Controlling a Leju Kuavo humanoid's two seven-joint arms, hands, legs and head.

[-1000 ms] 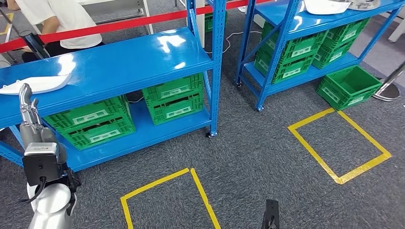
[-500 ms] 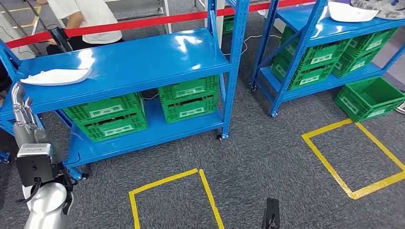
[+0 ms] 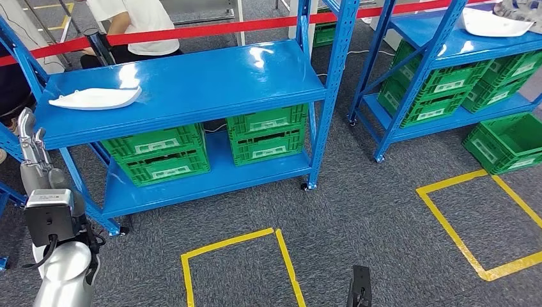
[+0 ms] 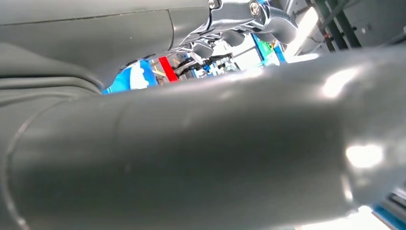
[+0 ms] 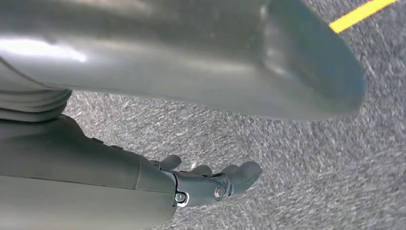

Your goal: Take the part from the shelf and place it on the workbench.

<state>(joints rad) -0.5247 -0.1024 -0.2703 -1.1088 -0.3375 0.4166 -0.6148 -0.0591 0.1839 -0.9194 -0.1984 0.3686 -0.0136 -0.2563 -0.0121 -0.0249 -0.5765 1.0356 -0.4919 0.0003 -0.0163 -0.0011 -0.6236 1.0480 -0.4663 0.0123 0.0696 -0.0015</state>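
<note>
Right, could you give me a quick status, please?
Both hands empty, left hand raised. White part on blue shelf, untouched. Nothing blocking it.

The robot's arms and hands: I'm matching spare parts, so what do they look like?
The left arm is smooth rounded silver with a black box-shaped wrist module and a black cable looping beside it. The left hand is grey metal with slim fingers. The right hand has dark grey fingers, a thick glossy grey thumb and small silver screws.

Blue shelf [image 3: 192, 83]: painted metal, glossy, glare spots on top. White part [image 3: 96, 98]: smooth, looks like plastic. Green crates [image 3: 160, 153]: ribbed plastic. Floor [image 3: 383, 211]: grey carpet, rough, matt. Yellow tape [image 3: 233, 242]: smooth. Left hand [image 3: 29, 144]: grey, satin sheen.
</note>
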